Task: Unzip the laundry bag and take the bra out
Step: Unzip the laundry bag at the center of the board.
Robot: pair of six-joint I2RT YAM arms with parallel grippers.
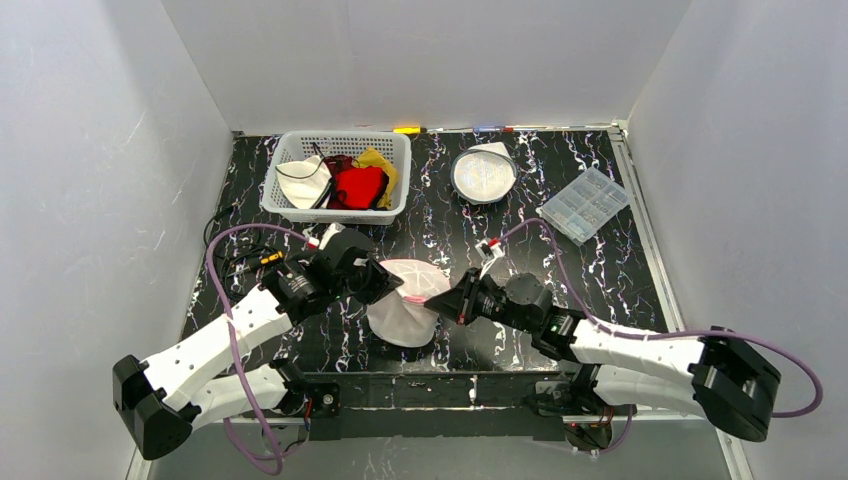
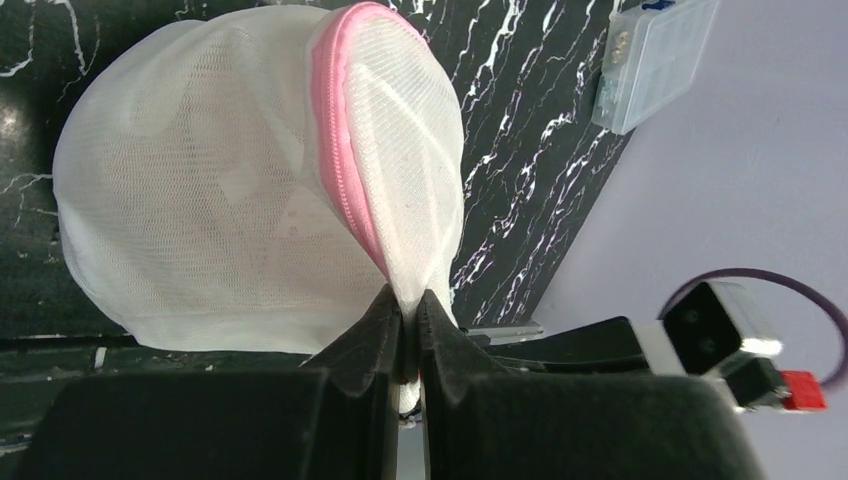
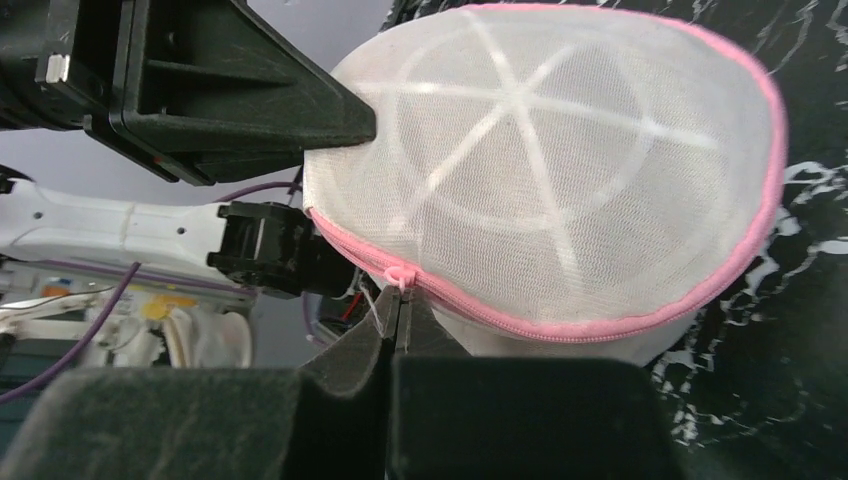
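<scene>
White mesh laundry bag point(image 1: 405, 305) sits by the table's point(image 1: 620, 280) near edge, midway along it. My left gripper point(image 2: 411, 330) pinches the bag's rim; my right gripper point(image 3: 397, 310) is clamped on the zipper pull point(image 3: 400, 275).

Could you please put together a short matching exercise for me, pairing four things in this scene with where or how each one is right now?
Column one:
1. laundry bag
2. basket
3. clear box
4. right pincer

Column two:
A. furthest right at the back
B. shut on the zip pull
C. back left, holding garments
D. white mesh, centre front

Pairs: 1-D, 2-C, 3-A, 4-B.
</scene>
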